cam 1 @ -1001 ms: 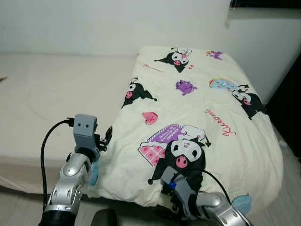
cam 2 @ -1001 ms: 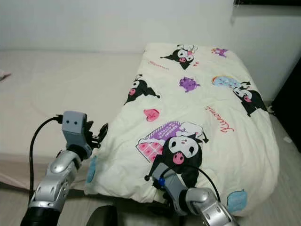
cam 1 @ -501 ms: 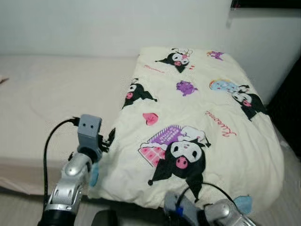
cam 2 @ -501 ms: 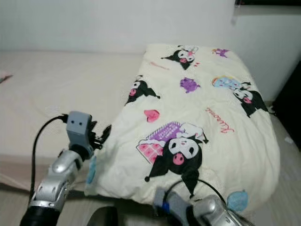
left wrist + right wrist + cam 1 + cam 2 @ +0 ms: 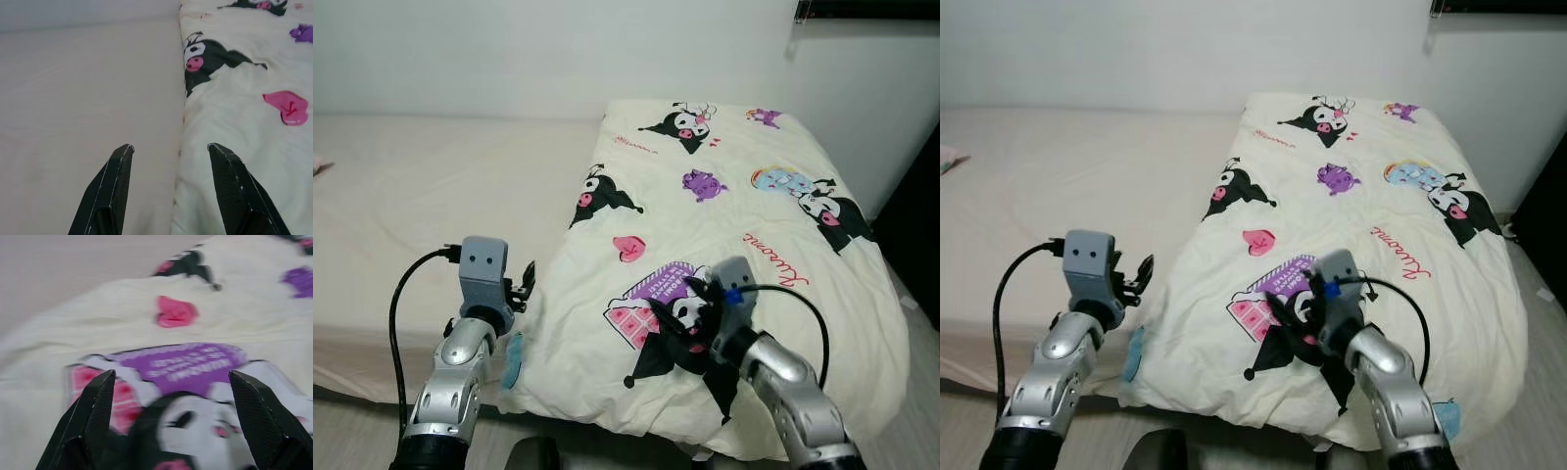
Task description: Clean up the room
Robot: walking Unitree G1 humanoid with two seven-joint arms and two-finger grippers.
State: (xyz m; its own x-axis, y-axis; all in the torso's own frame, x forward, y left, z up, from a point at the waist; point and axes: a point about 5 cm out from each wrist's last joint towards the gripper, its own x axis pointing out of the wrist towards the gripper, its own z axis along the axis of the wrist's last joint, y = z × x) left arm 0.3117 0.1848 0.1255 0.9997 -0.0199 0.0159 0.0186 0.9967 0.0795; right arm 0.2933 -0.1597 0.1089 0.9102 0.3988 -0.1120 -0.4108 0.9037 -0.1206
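Observation:
A cream duvet (image 5: 724,196) printed with black cartoon figures, pink hearts and purple shapes lies over the right half of the bed, and its front edge hangs over the side. My left gripper (image 5: 523,281) hovers open right at the duvet's left edge, one finger over the bare sheet and the other over the duvet (image 5: 234,122). My right gripper (image 5: 677,315) is open just above the duvet's front part, over the purple and pink print (image 5: 186,364). Nothing is held by either gripper.
The bare cream mattress sheet (image 5: 421,186) covers the left half of the bed. A white wall runs behind the bed. A dark piece of furniture (image 5: 922,206) stands at the right edge. A strip of floor (image 5: 342,431) shows below the bed's front edge.
My right arm has come up from below the bed's front edge and now reaches over the duvet. The left gripper shifted a little along the duvet's left edge.

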